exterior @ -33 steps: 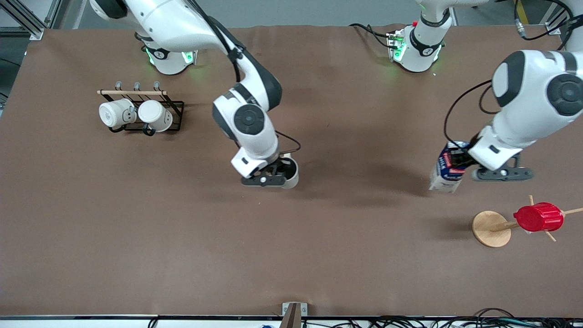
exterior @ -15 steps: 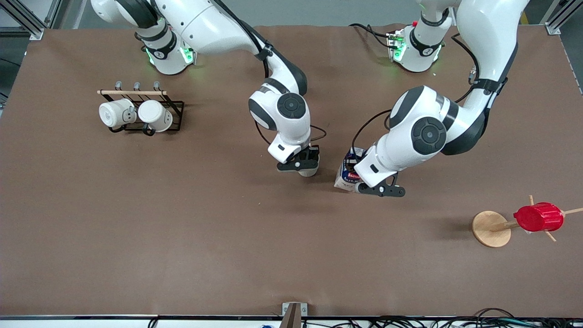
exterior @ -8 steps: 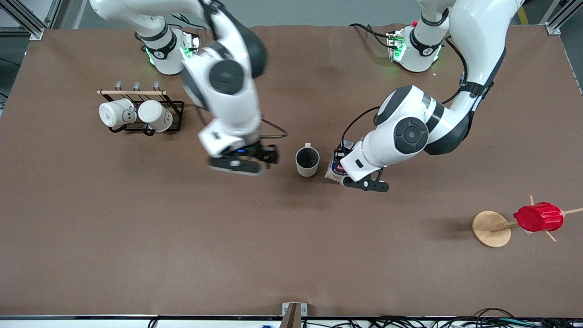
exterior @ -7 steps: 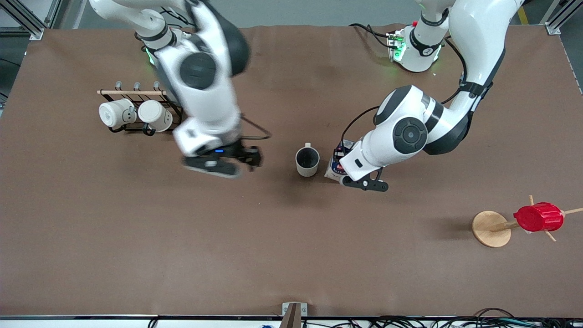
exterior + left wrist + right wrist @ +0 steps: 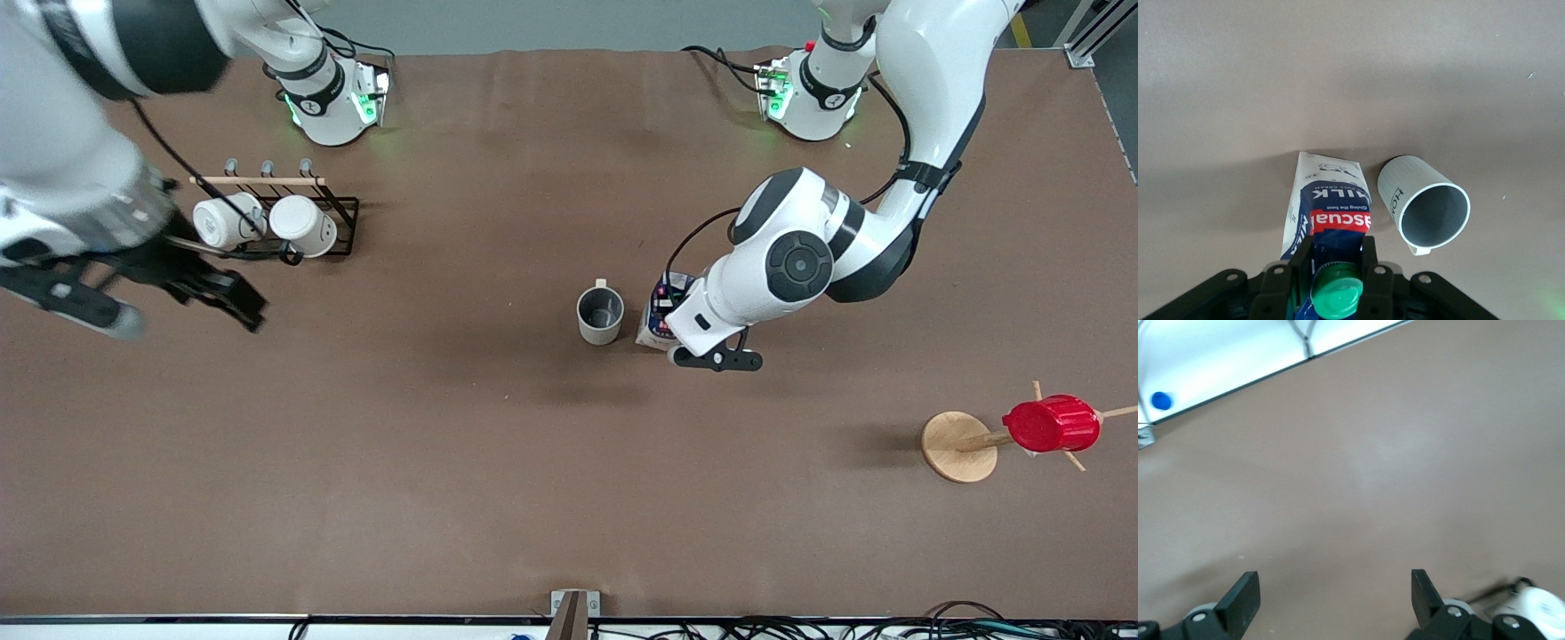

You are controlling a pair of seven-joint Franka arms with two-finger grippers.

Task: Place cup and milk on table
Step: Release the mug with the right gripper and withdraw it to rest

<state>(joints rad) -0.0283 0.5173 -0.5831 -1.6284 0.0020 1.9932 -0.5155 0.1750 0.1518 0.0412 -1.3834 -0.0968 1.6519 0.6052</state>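
Observation:
The light-grey cup stands upright and alone on the brown table, handle toward the robots' bases. The blue-and-white milk carton stands right beside it, toward the left arm's end, its base at the tabletop. My left gripper is shut on the carton's top. In the left wrist view my left gripper clamps the milk just beside its green cap, with the cup close by. My right gripper is up in the air near the mug rack, open and empty.
A black wire rack with two white mugs stands toward the right arm's end. A wooden peg stand holding a red ribbed cup stands toward the left arm's end, nearer the front camera.
My right gripper let go of the cup and swung up and away to the mug rack. My left gripper carried the milk in from the left arm's end to beside the cup.

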